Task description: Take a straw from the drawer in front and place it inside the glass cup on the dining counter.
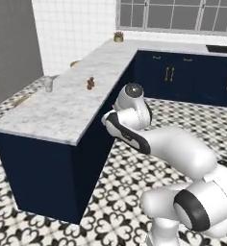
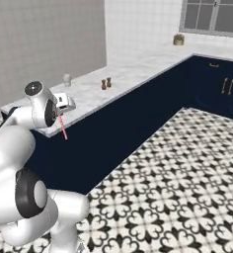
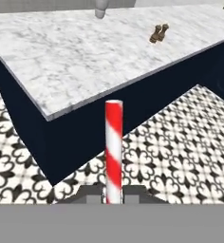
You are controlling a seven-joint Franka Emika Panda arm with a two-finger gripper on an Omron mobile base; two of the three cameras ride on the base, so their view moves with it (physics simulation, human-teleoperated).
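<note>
Hand view: straw (image 3: 113, 152) pinched in gripper (image 3: 113, 197), long axis pointing forward.
Glass cup (image 3: 100, 9): far across dining counter (image 3: 85, 61), beyond gripper.

I have the straw (image 3: 113, 151), red-and-white striped, thin and straight, rising from between my fingertips in the hand view; in the right base view it hangs slanted below the gripper (image 2: 60, 117). Ahead of the tool lies the dining counter (image 3: 85, 57), a white-grey marble slab on a navy base. The glass cup (image 1: 48, 84), a small whitish tumbler, stands upright at its far edge, well beyond the straw.
</note>
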